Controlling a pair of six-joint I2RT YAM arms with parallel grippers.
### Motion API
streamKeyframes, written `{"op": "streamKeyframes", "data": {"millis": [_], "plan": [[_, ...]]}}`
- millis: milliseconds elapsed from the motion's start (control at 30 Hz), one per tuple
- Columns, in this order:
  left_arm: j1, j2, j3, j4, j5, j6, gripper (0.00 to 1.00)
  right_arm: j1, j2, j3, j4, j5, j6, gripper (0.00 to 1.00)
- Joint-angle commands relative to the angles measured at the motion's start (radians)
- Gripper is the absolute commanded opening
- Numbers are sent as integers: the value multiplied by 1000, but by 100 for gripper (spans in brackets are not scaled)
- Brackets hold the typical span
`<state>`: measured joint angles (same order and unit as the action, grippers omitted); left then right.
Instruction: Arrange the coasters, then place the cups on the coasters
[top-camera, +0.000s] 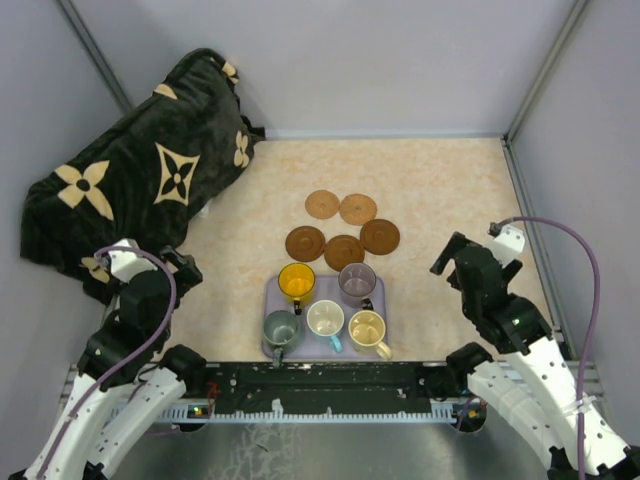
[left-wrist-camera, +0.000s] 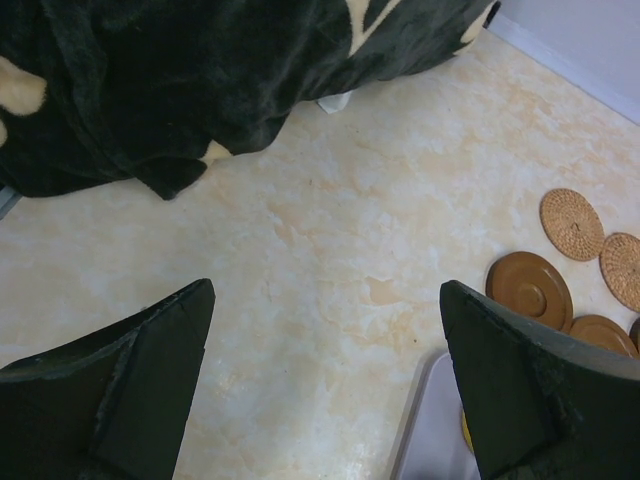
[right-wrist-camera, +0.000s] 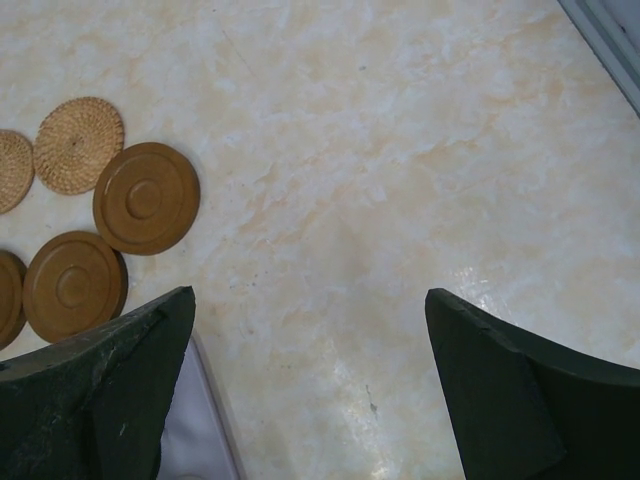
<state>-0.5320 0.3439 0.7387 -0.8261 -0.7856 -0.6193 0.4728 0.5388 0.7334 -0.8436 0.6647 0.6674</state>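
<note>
Marbled tabletop (top-camera: 440, 180), five cups (top-camera: 325, 318) on lavender tray (top-camera: 272, 300), coasters (top-camera: 344, 250) beyond, left claw (left-wrist-camera: 327, 287) and right claw (right-wrist-camera: 308, 294) open

Soft, even light from above; shadows on the table (top-camera: 440, 180) are faint. A pale sheen shows in the right wrist view (no harsh glare). The near fingers (left-wrist-camera: 130, 390) look soft-edged; the black blanket (top-camera: 130, 170) swallows detail.

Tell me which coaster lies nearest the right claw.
The dark brown coaster at the right end of the group; the other two brown ones and both woven tan ones lie farther from the right claw.
</note>
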Motion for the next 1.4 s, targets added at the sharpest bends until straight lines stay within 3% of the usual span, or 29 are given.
{"op": "streamKeyframes", "data": {"millis": [0,267,500,600,800,1033,1167,1233,1267,1367], "plan": [[4,25,-45,117,101,47,100,-6,22,10,115,-63,-45,99],[4,240,-123,319,329,52,100,-7,219,14,328,-196,-137,99],[4,447,-175,634,376,97,100,-6,487,138,479,-309,-197,99],[4,542,-174,751,401,124,99,-6,588,195,527,-378,-212,93],[6,782,-81,823,417,124,95,-6,806,310,573,-562,-229,73],[7,1032,83,901,448,176,83,4,1005,395,606,-767,-222,45],[10,1141,176,953,460,214,70,36,1067,431,608,-797,-234,25],[13,1187,217,976,487,238,64,47,1090,436,610,-806,-234,0],[13,1210,235,989,496,248,63,50,1099,434,615,-811,-233,0],[15,1284,283,1032,527,279,37,61,1152,434,611,-837,-233,0]]}}
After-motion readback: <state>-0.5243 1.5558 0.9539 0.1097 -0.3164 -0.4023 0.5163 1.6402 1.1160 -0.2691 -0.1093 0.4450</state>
